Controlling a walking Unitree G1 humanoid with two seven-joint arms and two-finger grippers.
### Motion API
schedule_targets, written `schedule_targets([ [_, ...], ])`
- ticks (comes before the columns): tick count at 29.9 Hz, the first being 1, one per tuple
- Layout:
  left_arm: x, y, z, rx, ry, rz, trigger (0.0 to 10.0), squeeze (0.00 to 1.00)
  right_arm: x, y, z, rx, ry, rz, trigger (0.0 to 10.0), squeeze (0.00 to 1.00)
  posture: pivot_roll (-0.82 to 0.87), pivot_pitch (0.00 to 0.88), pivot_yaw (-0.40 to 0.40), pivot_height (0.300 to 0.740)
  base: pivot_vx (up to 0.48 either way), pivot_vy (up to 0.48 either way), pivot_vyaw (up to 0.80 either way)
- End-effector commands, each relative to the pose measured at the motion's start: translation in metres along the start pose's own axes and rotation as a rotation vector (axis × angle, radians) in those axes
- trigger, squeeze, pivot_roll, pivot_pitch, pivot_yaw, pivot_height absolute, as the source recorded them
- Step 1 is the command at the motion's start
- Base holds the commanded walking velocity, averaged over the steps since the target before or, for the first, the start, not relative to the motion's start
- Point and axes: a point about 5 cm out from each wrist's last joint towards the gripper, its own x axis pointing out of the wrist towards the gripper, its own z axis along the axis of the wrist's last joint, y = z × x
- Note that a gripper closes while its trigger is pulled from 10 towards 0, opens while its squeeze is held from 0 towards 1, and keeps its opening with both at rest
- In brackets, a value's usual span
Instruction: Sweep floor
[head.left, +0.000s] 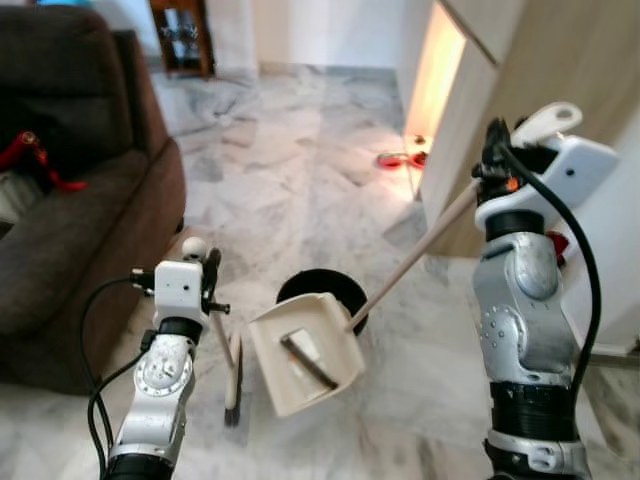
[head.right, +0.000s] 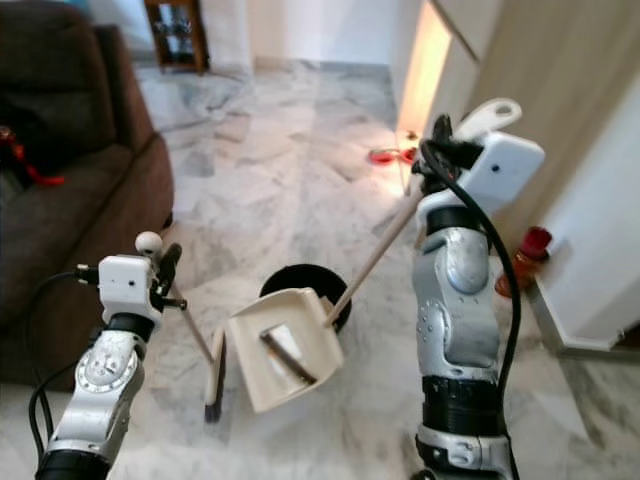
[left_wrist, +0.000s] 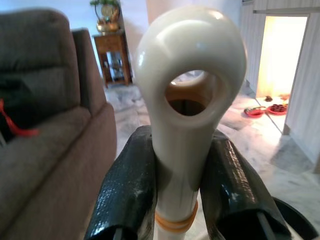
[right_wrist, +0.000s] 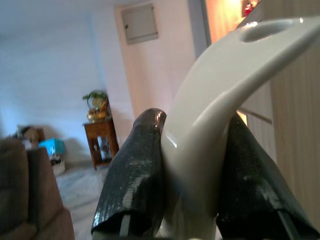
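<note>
Left claw (left_wrist: 175, 175) clamps the broom handle (left_wrist: 187, 100); right claw (right_wrist: 192, 170) clamps the dustpan handle (right_wrist: 220, 110), pan (head.left: 305, 355) tilted by black bin (head.left: 325, 288), sofa (head.left: 70, 220) close left.

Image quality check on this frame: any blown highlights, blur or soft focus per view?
Eye views: the lit doorway is overexposed with a warm cast; the dustpan and sofa look fairly sharp. Left wrist view: broom handle and fingers are close and slightly soft, background clearer. Right wrist view: dustpan handle shows glare, the room behind is hazy and bluish.
</note>
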Motion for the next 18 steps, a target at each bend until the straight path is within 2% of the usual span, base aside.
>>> schedule_targets([
  [1,0.0061,-0.0054,0.0135,0.002,-0.062,-0.011,10.0,0.00,0.0025,-0.0069,0.0188,0.019,-0.083,-0.022,10.0,0.00,-0.08,0.019,-0.034,0.740,0.352,0.000,0.00],
  [18,0.0060,-0.0049,0.0136,0.002,-0.063,-0.006,10.0,0.00,0.0021,-0.0054,0.0186,0.026,-0.079,-0.013,10.0,0.00,-0.08,0.016,-0.035,0.740,0.354,0.000,0.00],
])
